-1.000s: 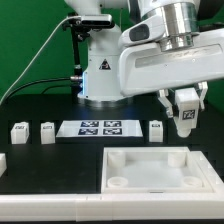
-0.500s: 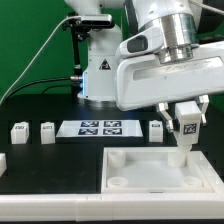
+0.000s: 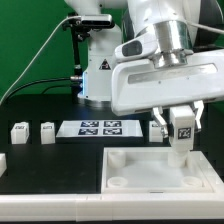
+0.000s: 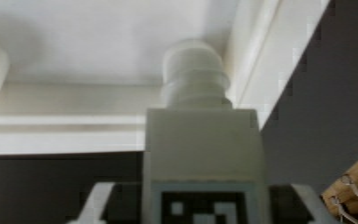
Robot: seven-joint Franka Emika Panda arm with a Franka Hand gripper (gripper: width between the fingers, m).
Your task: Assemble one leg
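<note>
My gripper is shut on a white leg with a black-and-white tag on its face. It holds the leg upright above the far right corner of the large white tray-like piece. In the wrist view the leg reaches from between my fingers toward the tray's corner, its threaded tip over the inside of the corner. Three more legs stand on the black table: two at the exterior view's left and one just behind my gripper.
The marker board lies flat in the middle of the table, behind the tray. The robot base stands behind it. A white edge shows at the exterior view's far left.
My gripper has moved down and to the exterior view's left with the leg, from above the table at the right to just over the tray's far right corner.
</note>
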